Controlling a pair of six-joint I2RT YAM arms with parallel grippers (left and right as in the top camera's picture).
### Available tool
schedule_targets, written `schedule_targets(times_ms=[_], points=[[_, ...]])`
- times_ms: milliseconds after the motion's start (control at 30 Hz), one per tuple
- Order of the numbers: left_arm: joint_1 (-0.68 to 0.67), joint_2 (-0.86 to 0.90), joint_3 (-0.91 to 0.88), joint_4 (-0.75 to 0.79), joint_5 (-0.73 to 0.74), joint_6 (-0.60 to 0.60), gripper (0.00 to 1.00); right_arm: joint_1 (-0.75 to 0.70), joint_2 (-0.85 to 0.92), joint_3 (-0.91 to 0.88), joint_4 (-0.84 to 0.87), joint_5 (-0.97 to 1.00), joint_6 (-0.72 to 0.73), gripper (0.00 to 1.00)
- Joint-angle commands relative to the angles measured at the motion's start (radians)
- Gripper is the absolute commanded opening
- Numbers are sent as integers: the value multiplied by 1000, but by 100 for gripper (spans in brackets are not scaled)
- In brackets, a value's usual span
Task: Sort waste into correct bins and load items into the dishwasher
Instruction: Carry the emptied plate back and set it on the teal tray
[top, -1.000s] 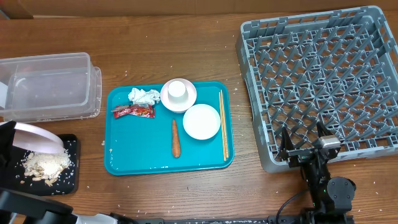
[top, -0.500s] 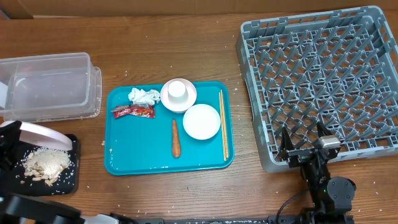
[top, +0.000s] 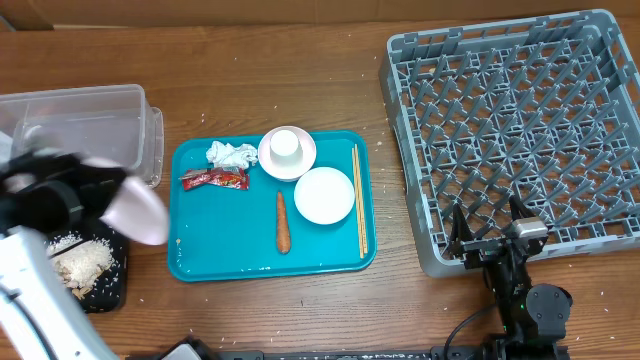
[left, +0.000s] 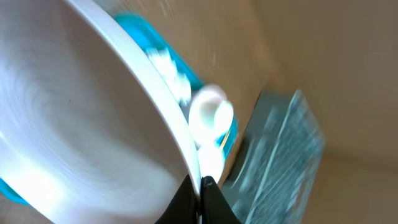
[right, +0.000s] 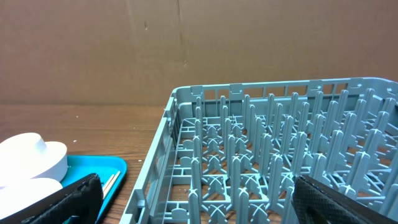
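Overhead, we see the large white round plate (top: 140, 212) tilted steeply, edge running diagonally, its rim pinched in the left gripper (left: 200, 183); the right gripper (top: 487, 226) sits spread wide.

Glossy white large plate (left: 74, 124), matt grey plastic dish rack (top: 405, 130), smooth teal tray (top: 220, 240), grained wood table (top: 300, 70)

The large plate (top: 140, 212) in the left claw (left: 200, 185) is blurred; the arm (top: 28, 285) partly hides the black tray (top: 112, 288).
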Motion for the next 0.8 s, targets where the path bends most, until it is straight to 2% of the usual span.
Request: schedule_targets(times_ms=[0, 133, 233, 333, 433, 767], points=[[-248, -19, -2, -5, -275, -104, 4, -3, -11, -10, 4, 9, -4, 100], [-549, 21, -3, -31, -584, -200, 4, -3, -11, -10, 4, 8, -4, 100], [-760, 89, -4, -45, -724, -262, 4, -3, -11, -10, 4, 8, -4, 100], [-869, 158, -5, -44, -801, -306, 4, -3, -11, -10, 4, 8, -4, 100], [-941, 266, -5, -42, -838, -322, 4, -3, -11, -10, 4, 8, -4, 100], [-959, 524, -5, -36, -829, -324, 4, -3, -11, -10, 4, 9, -4, 100]])
